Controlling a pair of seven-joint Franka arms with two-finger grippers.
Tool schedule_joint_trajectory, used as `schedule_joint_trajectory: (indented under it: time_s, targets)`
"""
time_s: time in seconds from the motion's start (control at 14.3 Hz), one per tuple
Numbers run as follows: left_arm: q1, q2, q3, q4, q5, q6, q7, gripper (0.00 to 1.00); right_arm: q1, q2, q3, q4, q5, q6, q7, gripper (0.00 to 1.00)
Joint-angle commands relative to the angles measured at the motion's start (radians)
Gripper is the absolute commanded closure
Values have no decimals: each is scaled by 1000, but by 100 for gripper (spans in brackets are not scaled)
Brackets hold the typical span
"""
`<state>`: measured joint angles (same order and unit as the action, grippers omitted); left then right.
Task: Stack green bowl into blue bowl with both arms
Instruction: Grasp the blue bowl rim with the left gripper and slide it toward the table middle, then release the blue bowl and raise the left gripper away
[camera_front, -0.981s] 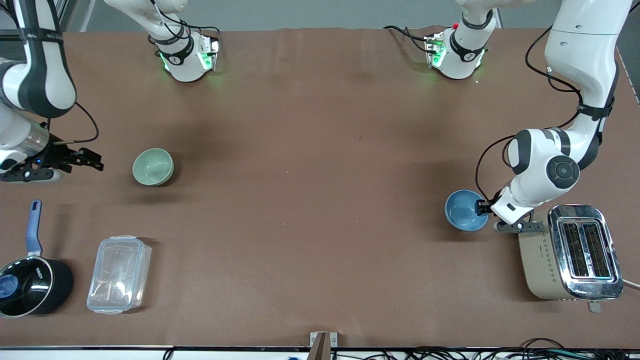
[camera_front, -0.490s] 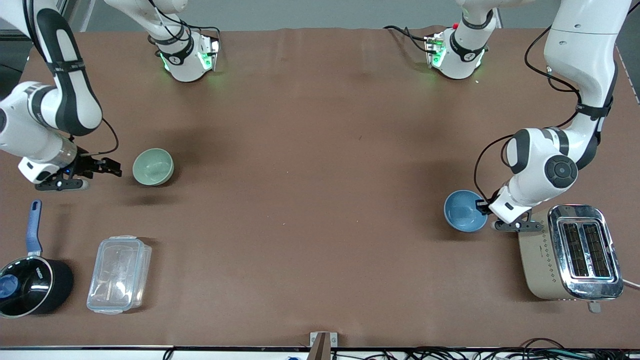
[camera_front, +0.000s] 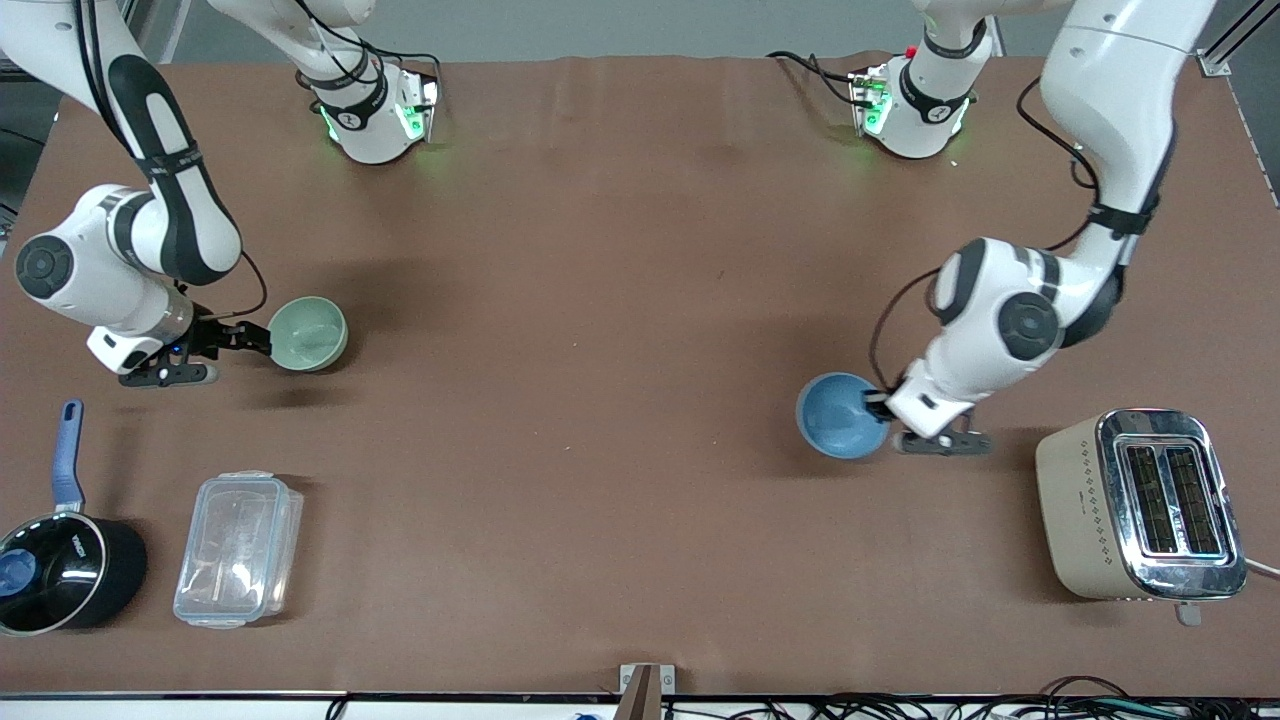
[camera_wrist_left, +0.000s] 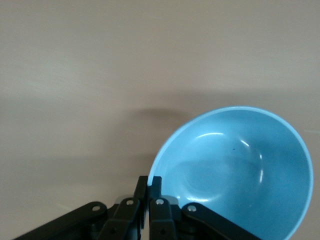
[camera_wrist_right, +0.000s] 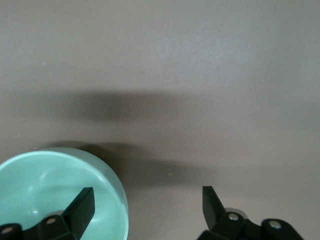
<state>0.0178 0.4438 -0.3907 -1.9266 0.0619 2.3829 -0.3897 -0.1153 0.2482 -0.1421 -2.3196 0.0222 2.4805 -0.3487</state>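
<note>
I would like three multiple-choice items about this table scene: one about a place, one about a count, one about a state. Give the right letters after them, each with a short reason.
1. Where does the toaster stand?
A. at the left arm's end of the table
B. at the right arm's end
C. in the middle between the bowls

2. How many bowls are in view?
A. one
B. two
C. three

3. In what state is the left pincer?
A. wide open above the table
B. shut on the pan handle
C. shut on the rim of the blue bowl

Answers:
1 A, the toaster sits by the left arm, nearer to the front camera than the blue bowl.
2 B, only the blue bowl and the green bowl show.
3 C, the left wrist view shows its fingers pinched on the bowl's rim, while the right pincer stands open astride the green bowl's rim.
</note>
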Motion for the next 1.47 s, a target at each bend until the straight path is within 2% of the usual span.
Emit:
schedule_joint_trajectory:
  time_s: [0.0, 0.21, 0.42, 0.56, 0.63, 0.84, 0.98, 1.05, 1.12, 1.26, 1.4]
  targets:
    - [-70, 7, -79, 64, 12, -45, -176, 100, 2, -6, 1, -40, 2, 24, -7, 9]
    - [-292, 108, -70, 171, 19, -45, -434, 100, 9, -1, 1, -56, 2, 28, -7, 14]
    - [-418, 246, -63, 325, 19, -45, -549, 100, 13, 2, 1, -67, 4, 28, -6, 20]
    - [-516, 298, -1, 382, 38, -44, -604, 99, 13, 5, 2, -75, 4, 43, -6, 28]
    - [-562, 314, 39, 396, 41, -39, -616, 99, 13, 6, 1, -87, 4, 61, -4, 36]
    - [-602, 351, 67, 426, 38, -36, -650, 94, 20, 5, 2, -90, 4, 69, -3, 78]
    - [-602, 352, 66, 436, 38, -34, -661, 71, 20, 5, 1, -90, 4, 66, -3, 85]
    - [-601, 345, 67, 437, 41, -34, -663, 41, 20, 5, 1, -89, 4, 64, -3, 86]
    - [-596, 331, 70, 437, 45, -36, -658, 0, 20, 5, 1, -89, 4, 63, -3, 86]
    - [-578, 268, 102, 437, 58, -50, -646, 0, 20, 5, 1, -87, 4, 60, -3, 86]
    - [-541, 179, 144, 437, 154, -124, -576, 0, 19, 3, 1, -84, 4, 58, -1, 85]
